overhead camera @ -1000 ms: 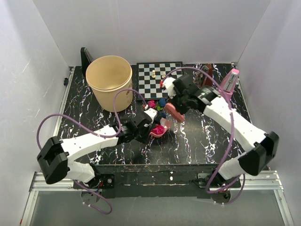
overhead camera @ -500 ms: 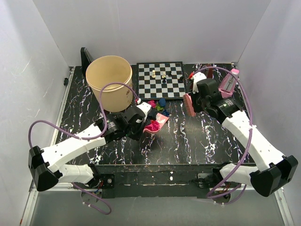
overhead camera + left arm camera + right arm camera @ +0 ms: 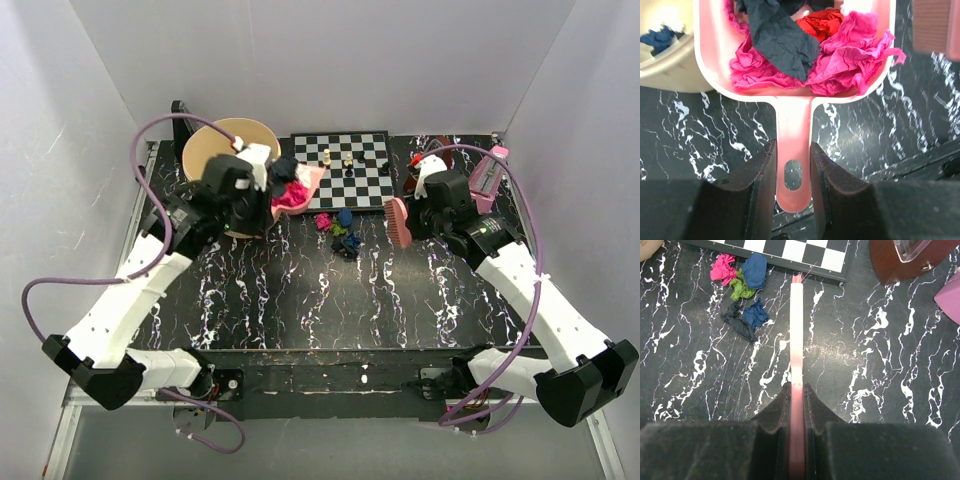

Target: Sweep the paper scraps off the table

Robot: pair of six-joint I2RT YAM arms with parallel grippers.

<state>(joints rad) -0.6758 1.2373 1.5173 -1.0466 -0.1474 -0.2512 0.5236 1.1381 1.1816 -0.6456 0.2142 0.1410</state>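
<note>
White walls ring the veined black table (image 3: 300, 290). Paper scraps (image 3: 343, 218) lie just before the chessboard (image 3: 365, 185); left of it the left tool (image 3: 792, 155) pinches a laden dustpan (image 3: 792, 120), right of it the right tool (image 3: 796, 390) pinches a brush (image 3: 796, 330).

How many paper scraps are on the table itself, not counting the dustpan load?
5. A magenta scrap, a green scrap and a blue scrap lie beside the chessboard edge; a dark blue scrap and a black scrap sit together just apart. Others may be hidden.
</note>
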